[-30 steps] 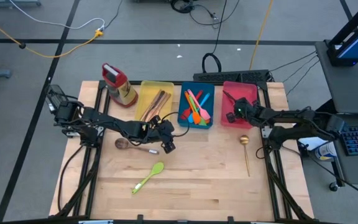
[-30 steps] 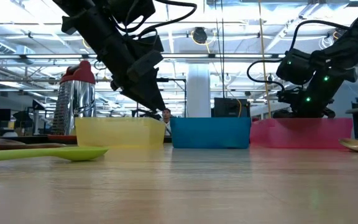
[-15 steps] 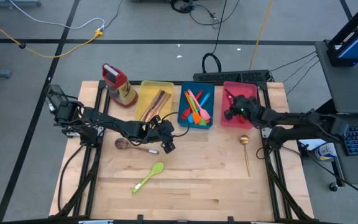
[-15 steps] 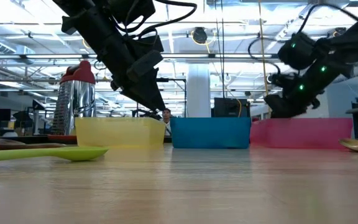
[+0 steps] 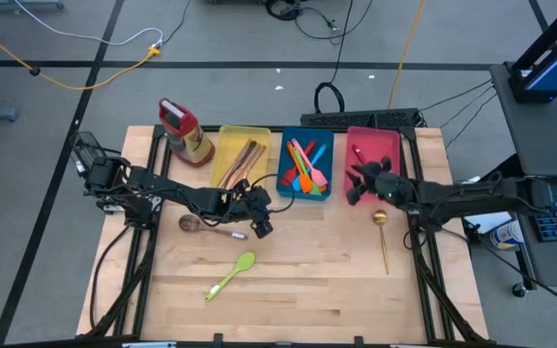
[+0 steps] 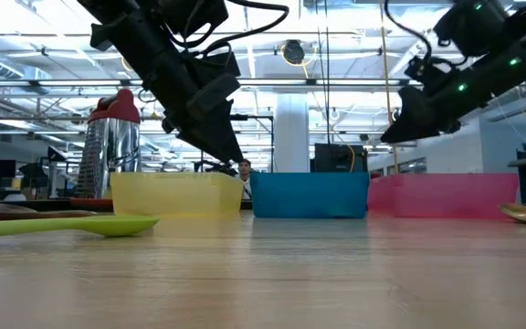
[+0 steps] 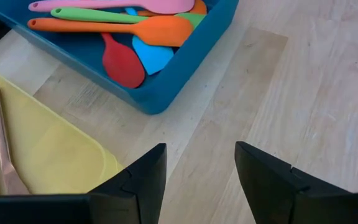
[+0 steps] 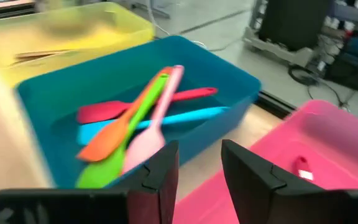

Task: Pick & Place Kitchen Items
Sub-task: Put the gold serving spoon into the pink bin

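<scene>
Empty-fingered, both grippers stood parted: the right gripper point(image 5: 356, 184) above the pink tray point(image 5: 387, 142), the left gripper point(image 5: 261, 220) beside the yellow tray point(image 5: 228, 135); trays were part-filled; apparently three utensils remained, including the green spoon point(image 5: 232, 275).

I see the dark 2-finger left gripper point(image 5: 260, 220) low at table centre, fingers apart, empty. My dark 2-finger right gripper point(image 5: 356, 184) hangs raised at far right, fingers parted, empty.
</scene>
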You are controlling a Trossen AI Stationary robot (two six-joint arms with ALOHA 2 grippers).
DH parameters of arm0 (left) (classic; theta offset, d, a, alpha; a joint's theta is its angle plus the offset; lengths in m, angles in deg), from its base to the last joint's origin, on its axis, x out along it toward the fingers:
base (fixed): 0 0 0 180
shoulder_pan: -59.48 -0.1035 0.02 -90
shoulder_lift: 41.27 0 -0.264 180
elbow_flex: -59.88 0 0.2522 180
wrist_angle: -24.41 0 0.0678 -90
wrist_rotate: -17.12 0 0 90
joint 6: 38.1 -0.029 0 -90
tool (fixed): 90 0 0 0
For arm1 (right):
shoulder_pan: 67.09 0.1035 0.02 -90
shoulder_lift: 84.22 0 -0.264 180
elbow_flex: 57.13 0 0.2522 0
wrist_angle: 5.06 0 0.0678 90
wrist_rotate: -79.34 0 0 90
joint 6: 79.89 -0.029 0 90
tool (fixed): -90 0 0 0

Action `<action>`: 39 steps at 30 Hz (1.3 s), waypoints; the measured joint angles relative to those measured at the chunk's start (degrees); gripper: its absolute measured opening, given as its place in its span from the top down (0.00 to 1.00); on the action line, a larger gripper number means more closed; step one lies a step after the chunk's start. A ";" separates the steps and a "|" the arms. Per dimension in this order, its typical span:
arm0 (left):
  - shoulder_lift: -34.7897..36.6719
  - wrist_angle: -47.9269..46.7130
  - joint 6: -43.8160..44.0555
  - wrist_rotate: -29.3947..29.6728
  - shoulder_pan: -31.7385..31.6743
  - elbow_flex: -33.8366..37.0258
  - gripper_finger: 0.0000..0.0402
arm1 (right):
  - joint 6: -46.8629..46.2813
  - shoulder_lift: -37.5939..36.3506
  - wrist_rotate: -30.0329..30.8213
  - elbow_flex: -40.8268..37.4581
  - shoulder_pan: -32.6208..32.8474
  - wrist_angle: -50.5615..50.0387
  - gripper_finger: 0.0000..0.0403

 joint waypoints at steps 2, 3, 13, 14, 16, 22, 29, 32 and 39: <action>0.00 0.02 0.64 0.02 0.00 0.00 0.51 | -0.19 0.08 2.50 0.28 4.13 -0.17 0.72; 0.00 0.01 0.78 0.00 0.00 0.00 0.51 | -0.62 0.25 3.84 0.69 6.11 -0.19 0.72; 0.00 2.16 1.09 0.02 0.00 0.00 0.51 | -0.63 6.65 12.24 10.17 21.57 -2.31 0.72; 0.00 2.91 0.86 0.02 0.00 0.00 0.51 | -0.79 8.25 11.52 11.09 22.50 -2.68 0.72; 0.00 4.37 0.69 0.02 0.00 0.00 0.51 | -0.92 11.85 10.84 13.43 24.26 -3.88 0.72; 0.00 5.96 -2.83 0.02 -0.01 0.00 0.51 | -4.51 21.61 10.98 24.22 28.16 -13.75 0.72; 0.00 6.46 -11.25 0.02 -0.41 0.00 0.51 | -26.76 28.94 2.34 33.82 30.09 -36.96 0.72; 0.00 8.87 -14.56 0.04 -1.34 0.00 0.51 | -39.47 31.12 -6.14 33.99 30.70 -44.28 0.72; 0.00 17.63 -21.74 0.03 -3.97 0.00 0.51 | -64.66 33.19 -22.49 33.99 33.55 -60.68 0.72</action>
